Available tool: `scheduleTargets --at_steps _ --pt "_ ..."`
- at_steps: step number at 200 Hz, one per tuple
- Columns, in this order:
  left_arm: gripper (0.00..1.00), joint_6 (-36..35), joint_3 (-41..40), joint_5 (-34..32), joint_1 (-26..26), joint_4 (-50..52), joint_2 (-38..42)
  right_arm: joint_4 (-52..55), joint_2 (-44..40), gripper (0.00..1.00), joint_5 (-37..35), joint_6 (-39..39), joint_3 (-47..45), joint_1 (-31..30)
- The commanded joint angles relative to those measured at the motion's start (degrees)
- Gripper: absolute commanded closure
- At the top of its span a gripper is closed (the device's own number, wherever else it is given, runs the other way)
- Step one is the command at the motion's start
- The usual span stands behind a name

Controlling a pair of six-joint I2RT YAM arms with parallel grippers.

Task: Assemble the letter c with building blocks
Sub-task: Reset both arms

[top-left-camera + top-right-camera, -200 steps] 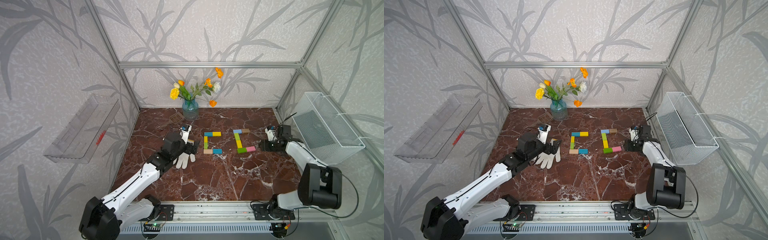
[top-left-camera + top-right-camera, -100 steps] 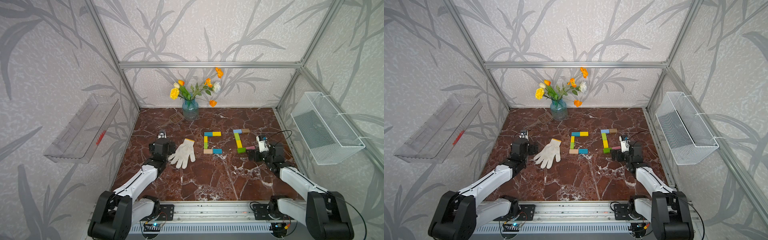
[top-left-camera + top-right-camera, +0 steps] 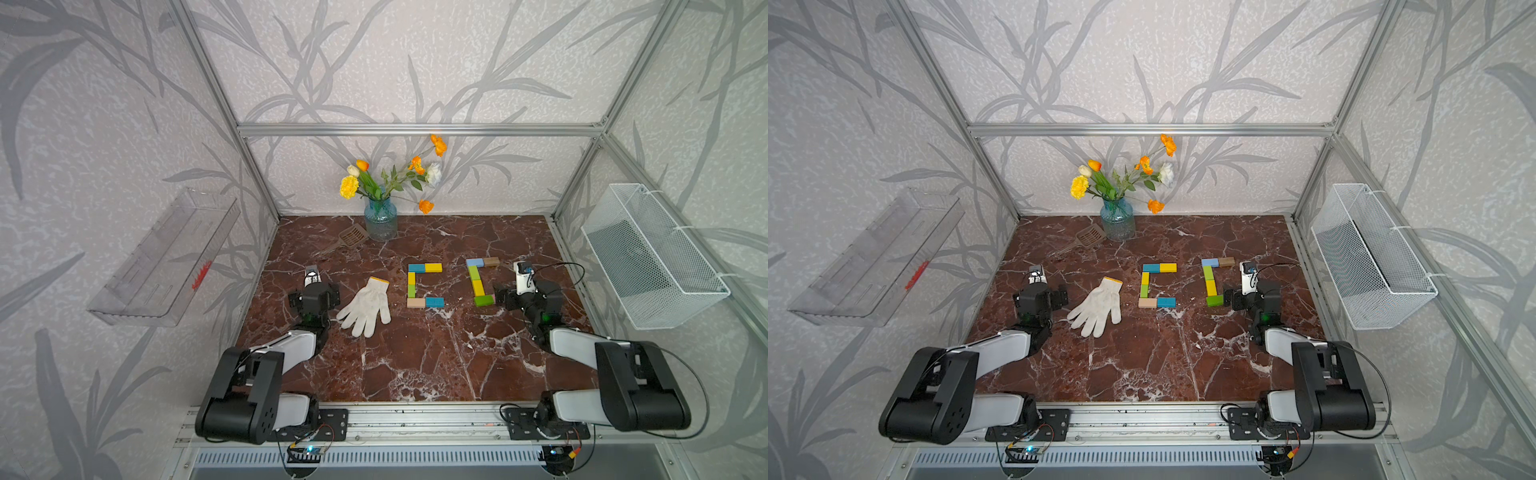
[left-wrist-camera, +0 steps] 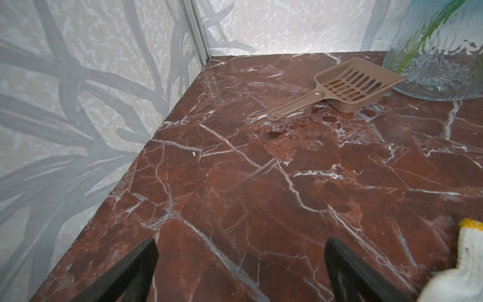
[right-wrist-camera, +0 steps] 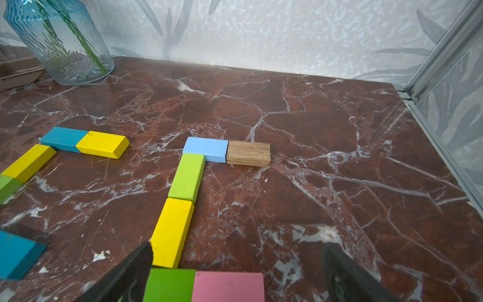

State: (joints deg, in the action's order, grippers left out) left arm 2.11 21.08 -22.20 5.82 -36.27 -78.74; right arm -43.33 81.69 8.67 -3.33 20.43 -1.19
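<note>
On the red marble counter (image 3: 415, 353), we see flat coloured wooden building blocks (image 3: 433, 268) forming two C shapes; our left hand (image 4: 241, 243) and right hand (image 5: 237, 248) gape wide, empty.

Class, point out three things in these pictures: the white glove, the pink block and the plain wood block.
white glove (image 3: 369, 301), in a top view, on the palm.
pink block (image 5: 228, 286), right wrist view, middle of its top face.
plain wood block (image 5: 248, 151), right wrist view, middle of its top face.
</note>
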Motion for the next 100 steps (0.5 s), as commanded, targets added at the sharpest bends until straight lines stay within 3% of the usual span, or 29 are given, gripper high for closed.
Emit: scheduleTargets --at_steps 1,18,35,51,100 --pt "0.0 -1.83 0.61 2.07 -1.07 -11.79 -5.3 -13.56 6.08 0.01 -2.94 1.09 -2.16 -0.39" --pt "0.0 0.12 0.17 3.49 -2.89 -14.07 -7.82 -17.45 8.31 0.01 -2.76 1.12 -2.32 -0.54" --pt "0.02 0.36 0.7 4.45 -3.7 -16.07 -10.16 -12.36 7.07 0.01 -2.35 0.94 -0.84 -0.57" --pt "0.0 1.72 2.13 5.83 -4.7 -10.48 -8.63 -5.29 6.34 0.01 -2.51 0.83 2.41 -0.57" --pt "0.01 2.02 1.99 6.82 -5.3 -10.69 -8.59 -4.12 6.48 0.01 -1.9 -0.71 3.2 -1.36"
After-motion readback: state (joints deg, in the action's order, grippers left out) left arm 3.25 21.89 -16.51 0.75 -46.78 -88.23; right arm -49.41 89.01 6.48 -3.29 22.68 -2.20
